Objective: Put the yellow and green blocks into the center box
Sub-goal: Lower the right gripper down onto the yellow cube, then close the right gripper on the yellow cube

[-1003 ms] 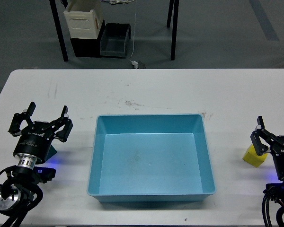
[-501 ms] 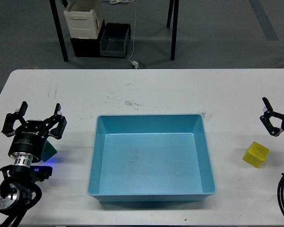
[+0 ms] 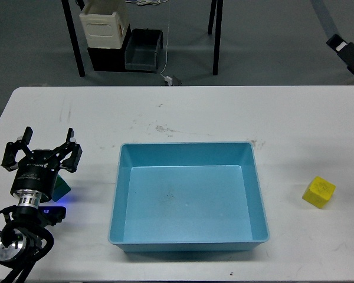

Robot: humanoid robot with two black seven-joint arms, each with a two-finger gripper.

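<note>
The yellow block (image 3: 318, 192) lies on the white table right of the blue center box (image 3: 186, 145), which holds nothing. The green block (image 3: 62, 187) lies left of the box, mostly hidden under my left gripper (image 3: 42, 148). That gripper is open, its fingers spread well above the table, not closed on the block. My right gripper (image 3: 346, 50) shows only as a dark part at the top right edge, far from the yellow block. Its fingers cannot be told apart.
The white table (image 3: 183, 112) carries the box in its middle. On the floor behind it stand a white container (image 3: 104, 25) and black bins (image 3: 143, 49), between dark table legs (image 3: 215, 35).
My right arm has lifted away from the yellow block and swung up to the top right edge. My left gripper has shifted a little left and stays open over the green block.
</note>
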